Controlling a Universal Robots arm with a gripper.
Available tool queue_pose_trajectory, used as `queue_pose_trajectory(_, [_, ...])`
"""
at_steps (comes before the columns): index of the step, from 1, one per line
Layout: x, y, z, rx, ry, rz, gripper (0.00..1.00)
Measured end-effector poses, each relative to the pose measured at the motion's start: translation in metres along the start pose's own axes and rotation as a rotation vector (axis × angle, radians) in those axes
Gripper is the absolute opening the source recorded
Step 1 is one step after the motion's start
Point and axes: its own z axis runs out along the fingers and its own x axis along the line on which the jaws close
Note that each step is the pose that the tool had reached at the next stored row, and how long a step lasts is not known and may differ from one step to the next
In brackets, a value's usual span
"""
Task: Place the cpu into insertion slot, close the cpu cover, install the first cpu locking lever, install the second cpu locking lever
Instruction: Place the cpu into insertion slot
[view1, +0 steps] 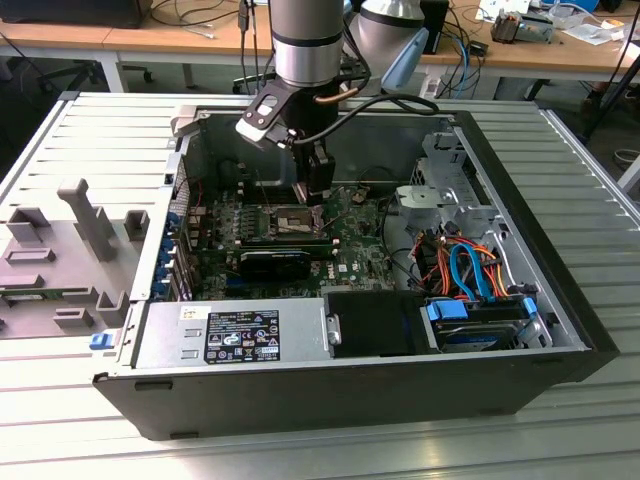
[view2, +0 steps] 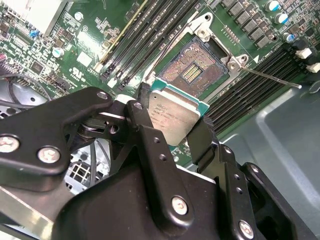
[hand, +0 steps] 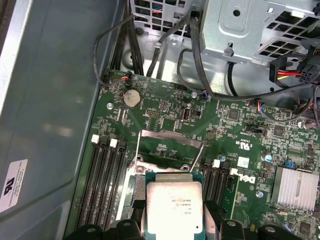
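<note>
Hovering above the open socket (view2: 192, 70), the gripper (view2: 172, 125) clamps the chip (view2: 176, 116) by its edges, not yet seated, with the cover (hand: 170, 136) flipped up and a lever (view2: 272, 76) swung free, so all four steps remain.

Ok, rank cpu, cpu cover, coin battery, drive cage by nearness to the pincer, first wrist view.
1. cpu, held in the pincer.
2. cpu cover, open, just beyond.
3. coin battery, farther along the board.
4. drive cage, off the board.
</note>
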Motion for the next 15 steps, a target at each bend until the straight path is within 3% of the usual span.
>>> queue_pose_trajectory(15, [0.0000,-0.0001,0.0008,0.0024,-0.0033,0.035,0.54])
